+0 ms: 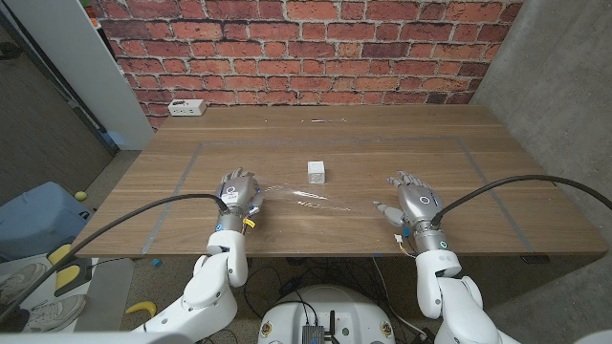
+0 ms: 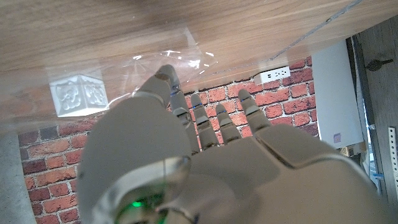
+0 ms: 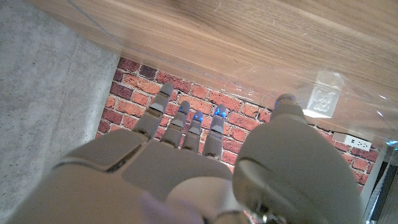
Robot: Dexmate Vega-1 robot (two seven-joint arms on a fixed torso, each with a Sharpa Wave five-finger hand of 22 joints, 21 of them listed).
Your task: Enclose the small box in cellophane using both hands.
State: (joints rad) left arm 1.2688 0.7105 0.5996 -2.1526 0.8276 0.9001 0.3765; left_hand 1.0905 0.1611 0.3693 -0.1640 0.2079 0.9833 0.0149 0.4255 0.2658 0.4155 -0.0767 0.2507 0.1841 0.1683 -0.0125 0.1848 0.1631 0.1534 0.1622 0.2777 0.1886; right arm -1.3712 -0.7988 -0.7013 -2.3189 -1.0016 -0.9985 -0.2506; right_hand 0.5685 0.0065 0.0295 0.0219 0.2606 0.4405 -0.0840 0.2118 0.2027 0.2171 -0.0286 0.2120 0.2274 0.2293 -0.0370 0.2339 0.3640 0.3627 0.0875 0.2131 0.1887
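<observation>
box point(image 1: 316, 171): white, embossed pattern on faces
cellophane point(image 1: 311, 199): clear, white glare streaks
table point(image 1: 402, 143): mid-brown wood grain, with a pale taped rectangle outline
left hand point(image 1: 238, 192): grey/silver, yellow tag at wrist, green light at the wrist in left wrist view
right hand point(image 1: 413, 203): grey/silver, blue lights on fingers point(image 3: 196, 118) in right wrist view
wall point(image 1: 306, 24): red brick, light mortar
power strip point(image 1: 186, 107): white
side wall point(image 1: 564, 86): grey concrete
cables point(image 1: 143, 215): black
</observation>
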